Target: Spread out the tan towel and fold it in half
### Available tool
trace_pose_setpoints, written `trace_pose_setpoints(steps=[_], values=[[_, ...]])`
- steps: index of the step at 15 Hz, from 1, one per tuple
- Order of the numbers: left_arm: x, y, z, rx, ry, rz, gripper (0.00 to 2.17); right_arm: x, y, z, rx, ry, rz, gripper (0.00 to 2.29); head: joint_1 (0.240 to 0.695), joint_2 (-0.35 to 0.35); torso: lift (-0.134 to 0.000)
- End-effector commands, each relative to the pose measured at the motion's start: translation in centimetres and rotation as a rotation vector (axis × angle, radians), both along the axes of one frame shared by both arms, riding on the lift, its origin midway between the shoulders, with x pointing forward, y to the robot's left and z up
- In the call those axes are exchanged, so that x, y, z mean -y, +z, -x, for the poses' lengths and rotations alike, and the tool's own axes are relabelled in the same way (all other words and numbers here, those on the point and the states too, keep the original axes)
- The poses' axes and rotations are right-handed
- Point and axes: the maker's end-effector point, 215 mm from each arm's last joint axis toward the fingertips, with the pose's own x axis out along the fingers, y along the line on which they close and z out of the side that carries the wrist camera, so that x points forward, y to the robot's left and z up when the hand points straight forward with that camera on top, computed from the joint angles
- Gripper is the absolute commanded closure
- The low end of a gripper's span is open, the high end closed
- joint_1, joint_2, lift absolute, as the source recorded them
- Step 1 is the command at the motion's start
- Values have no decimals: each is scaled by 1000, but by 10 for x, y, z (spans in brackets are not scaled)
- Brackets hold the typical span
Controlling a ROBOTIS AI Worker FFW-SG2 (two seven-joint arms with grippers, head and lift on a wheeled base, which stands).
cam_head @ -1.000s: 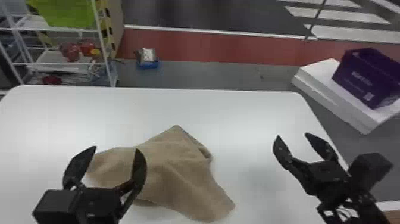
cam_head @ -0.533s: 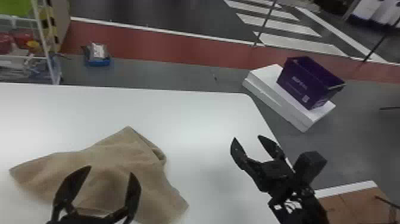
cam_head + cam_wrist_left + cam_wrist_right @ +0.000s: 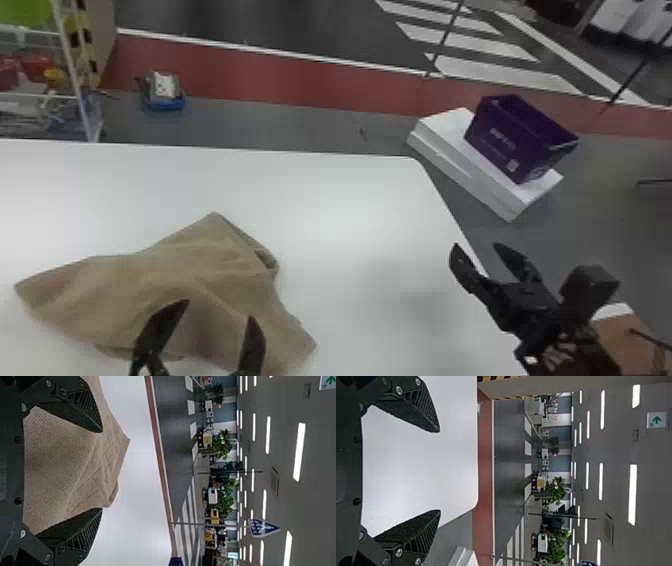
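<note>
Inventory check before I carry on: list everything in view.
Table: one, white, before the robot
Towel: one, tan, rumpled on table
Box: one, purple, on white slabs right of table
Tray: one, blue, on floor behind table
Rack: one, white, far left
Crosswalk: one, white stripes, far right
Ceiling lights: several, white, overhead
Plants: several, green, background
Left gripper: one, black, open, at towel's near side
Right gripper: one, black, open, near table's right edge

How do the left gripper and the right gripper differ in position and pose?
The left gripper is at the tan towel, while the right gripper is away from it, by the right edge of the table. In the head view, the left gripper points nearly straight ahead; the right gripper slants toward the robot's left. Both are open and empty.
</note>
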Motion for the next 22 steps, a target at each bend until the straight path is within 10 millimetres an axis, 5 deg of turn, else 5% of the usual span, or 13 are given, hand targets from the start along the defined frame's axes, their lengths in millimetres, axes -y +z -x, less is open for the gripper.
trace_pose_setpoints(steps=[1, 9, 15, 16, 22], values=[[18, -9, 5, -22, -37, 17, 211, 33, -2, 14, -6, -50, -11, 181, 695, -350, -123], [96, -22, 30, -44, -198, 9, 481, 56, -23, 27, -47, -86, -20, 181, 695, -350, -123], [134, -51, 20, -118, -277, -118, 576, 58, -36, 28, -61, -88, -44, 181, 695, -350, -123], [138, -50, 15, -117, -279, -116, 734, 59, -38, 28, -64, -87, -50, 181, 695, -350, -123], [118, -83, 20, -241, -244, -273, 731, 70, -38, 31, -55, -95, -61, 181, 695, -350, -123]])
